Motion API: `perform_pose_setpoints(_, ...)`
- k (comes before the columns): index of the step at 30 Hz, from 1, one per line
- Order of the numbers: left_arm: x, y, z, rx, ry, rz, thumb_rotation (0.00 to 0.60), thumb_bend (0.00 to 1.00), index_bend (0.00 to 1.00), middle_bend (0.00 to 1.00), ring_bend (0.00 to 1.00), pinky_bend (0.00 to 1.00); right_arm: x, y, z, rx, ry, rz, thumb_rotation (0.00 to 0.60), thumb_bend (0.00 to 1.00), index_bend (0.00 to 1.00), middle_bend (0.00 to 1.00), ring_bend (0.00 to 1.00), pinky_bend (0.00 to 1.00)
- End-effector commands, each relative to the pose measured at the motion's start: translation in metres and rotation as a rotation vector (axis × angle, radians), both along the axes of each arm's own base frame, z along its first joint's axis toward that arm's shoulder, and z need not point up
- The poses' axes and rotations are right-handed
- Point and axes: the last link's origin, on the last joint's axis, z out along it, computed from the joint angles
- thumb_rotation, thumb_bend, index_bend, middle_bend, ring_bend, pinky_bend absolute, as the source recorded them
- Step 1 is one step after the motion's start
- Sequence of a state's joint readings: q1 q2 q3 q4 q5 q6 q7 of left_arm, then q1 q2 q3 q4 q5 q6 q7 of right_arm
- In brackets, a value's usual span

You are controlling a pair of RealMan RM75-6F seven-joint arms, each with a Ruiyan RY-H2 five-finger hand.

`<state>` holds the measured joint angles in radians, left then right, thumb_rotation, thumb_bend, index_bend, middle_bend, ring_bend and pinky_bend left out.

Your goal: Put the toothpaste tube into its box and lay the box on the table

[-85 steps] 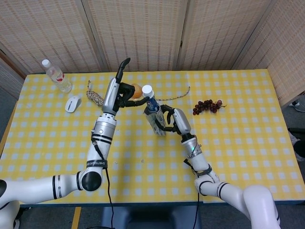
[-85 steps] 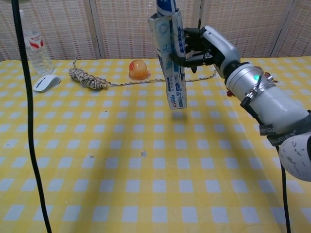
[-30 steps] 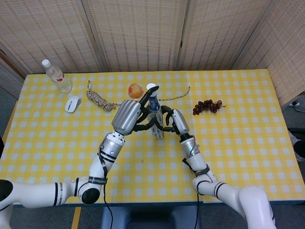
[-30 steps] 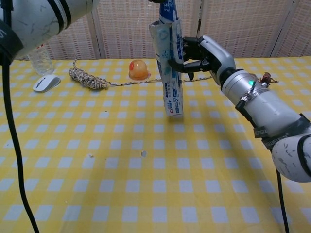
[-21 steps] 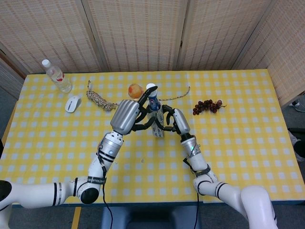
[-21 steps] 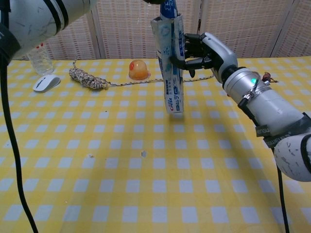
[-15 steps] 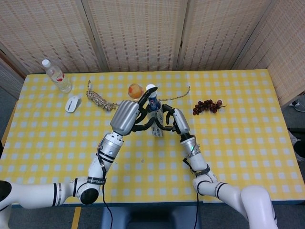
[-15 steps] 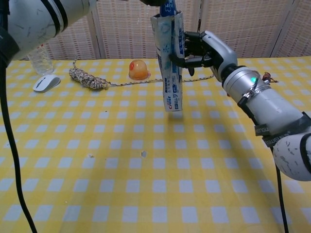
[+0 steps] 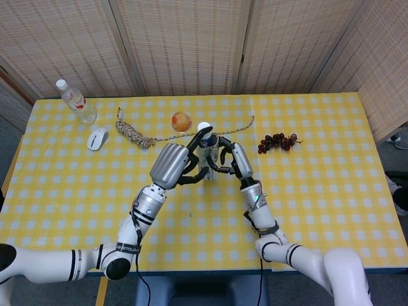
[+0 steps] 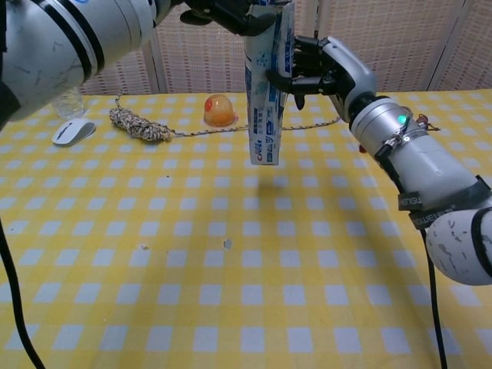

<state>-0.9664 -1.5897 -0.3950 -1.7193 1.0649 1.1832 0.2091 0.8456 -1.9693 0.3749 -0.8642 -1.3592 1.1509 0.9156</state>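
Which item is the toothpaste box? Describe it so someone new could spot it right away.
Look above the middle of the yellow checked table, between the two robot hands. The tall white-and-blue cardboard toothpaste box hangs upright in the air, held by the right hand. Unlike everything else, it is off the table.

Printed lettering runs lengthwise down the blue-and-white box [image 10: 265, 84] in the chest view, but the characters are too small and blurred to read (no brand or number can be made out). The dark band on the right forearm [image 10: 447, 217] carries a line of light lettering, only partly legible. The bottle [image 9: 75, 101] at the far left of the bench [image 9: 331, 191] has a red-and-white label; its print cannot be read in either view. The band on the left forearm also carries lettering.
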Motion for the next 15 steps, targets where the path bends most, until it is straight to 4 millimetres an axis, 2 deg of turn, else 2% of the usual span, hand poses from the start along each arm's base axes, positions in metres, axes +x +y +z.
perform_pose_setpoints(1,-0.002,-0.001,-0.004,-0.015,0.002,0.006,0.6,0.41,0.15,1.0,1.0,1.0,0.003,0.0,0.003,-0.009,-0.01,0.004,0.6,0.41,0.64,0.57,0.68,0.71)
perform_pose_setpoints(15,-0.01,-0.005,-0.019,-0.054,0.043,0.019,0.6,0.41,0.15,1.0,1.0,1.0,0.011,0.0,0.01,-0.017,-0.04,0.01,0.6,0.41,0.64,0.57,0.68,0.71)
